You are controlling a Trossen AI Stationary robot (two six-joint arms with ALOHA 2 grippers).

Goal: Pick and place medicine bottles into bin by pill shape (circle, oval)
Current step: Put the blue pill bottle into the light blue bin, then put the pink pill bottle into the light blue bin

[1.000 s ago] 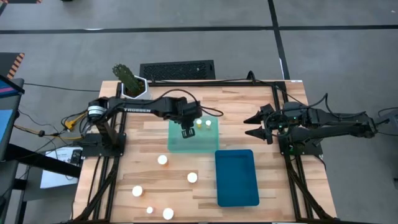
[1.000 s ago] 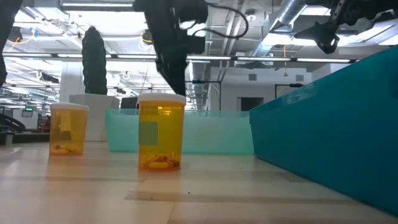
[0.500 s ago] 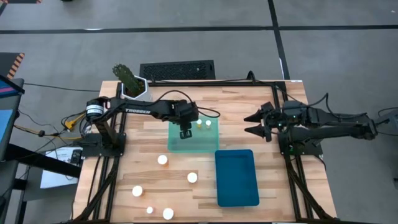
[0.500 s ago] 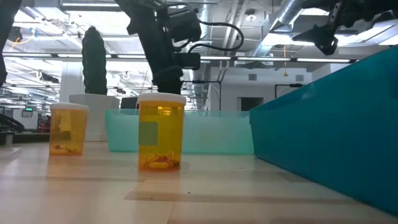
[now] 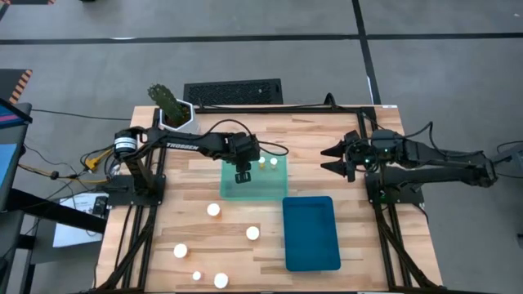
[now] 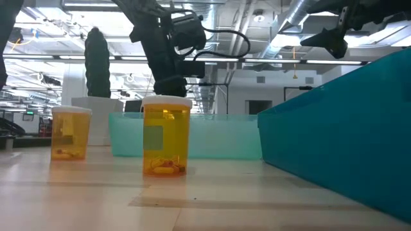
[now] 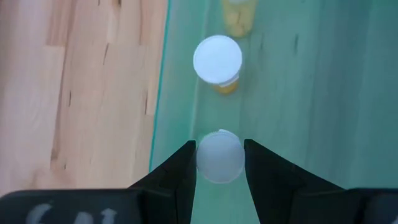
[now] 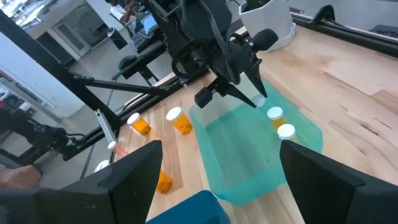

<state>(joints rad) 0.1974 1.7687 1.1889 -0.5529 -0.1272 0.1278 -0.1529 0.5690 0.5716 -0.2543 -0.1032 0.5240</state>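
Note:
My left gripper (image 5: 243,175) is over the light green tray (image 5: 255,192) and is shut on a white-capped medicine bottle (image 7: 219,155). Two more bottles (image 5: 261,162) (image 5: 274,161) stand in the tray's far part and show in the left wrist view (image 7: 217,59). Several other bottles stand on the table's near left (image 5: 213,209) (image 5: 252,233) (image 5: 181,251). The dark blue tray (image 5: 311,233) lies to the near right. My right gripper (image 5: 328,160) is open and empty, above the table to the right of the green tray. My left gripper pinches the bottle at its white cap (image 7: 205,157) between its two fingers, one on each side. The fingers come from above, pointing down into the green tray. The bottle is upright; whether its bottom stands on the tray floor cannot be told.
A white pot with a green cactus (image 5: 172,110) and a black keyboard (image 5: 233,91) are at the far edge. In the low view two amber bottles (image 6: 167,136) (image 6: 70,133) stand in front of the green tray, with the blue tray's wall (image 6: 340,128) at the right.
My left gripper has moved lower over the green tray, still holding the bottle. My right gripper has drifted slightly toward the far edge.

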